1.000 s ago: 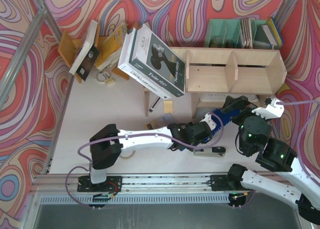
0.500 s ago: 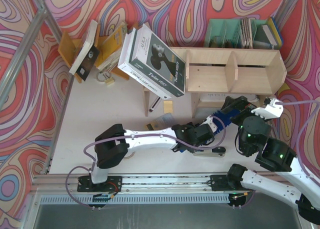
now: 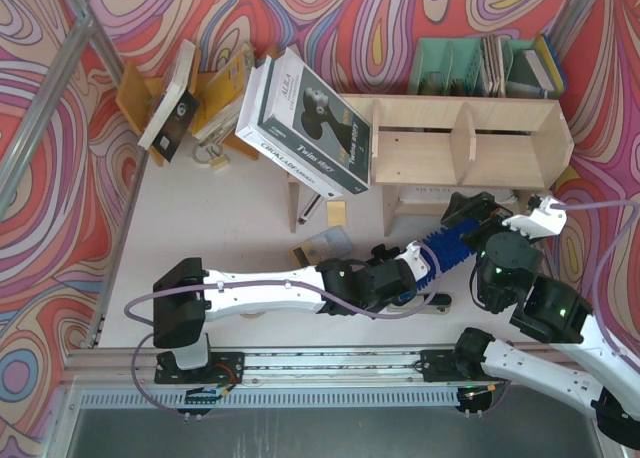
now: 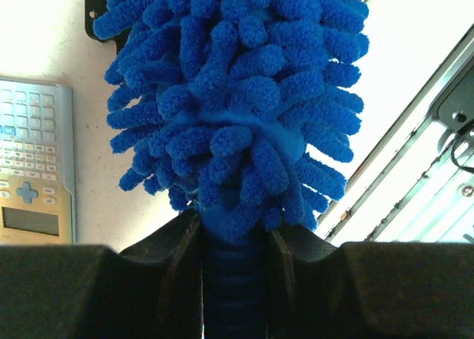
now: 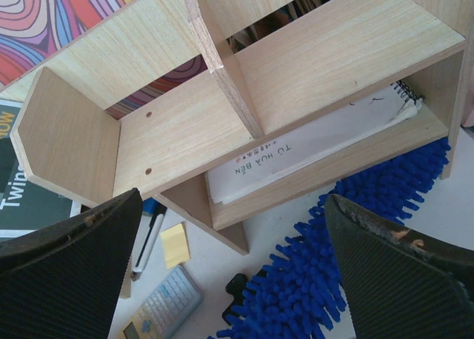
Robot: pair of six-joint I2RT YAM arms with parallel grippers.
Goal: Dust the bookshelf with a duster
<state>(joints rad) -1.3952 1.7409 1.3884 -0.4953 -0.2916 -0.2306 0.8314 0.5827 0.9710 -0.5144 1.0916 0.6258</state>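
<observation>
The light plywood bookshelf stands at the back right, seen close in the right wrist view. The blue fluffy duster is held low in front of its legs. My left gripper is shut on the duster's ribbed handle; the shaggy head fills that view. My right gripper hangs open and empty above the duster's far end and the shelf's front, its fingers wide apart. The duster shows above the table below them.
A large book leans on the shelf's left end. A notebook lies on the lower level. A calculator, a yellow note and a pen lie near the legs. The green organizer stands behind; a book stand is at back left.
My left arm has swung its rear links leftward and drawn the gripper back a little. The duster has slid out, so more of its blue head shows. The right arm has not moved.
</observation>
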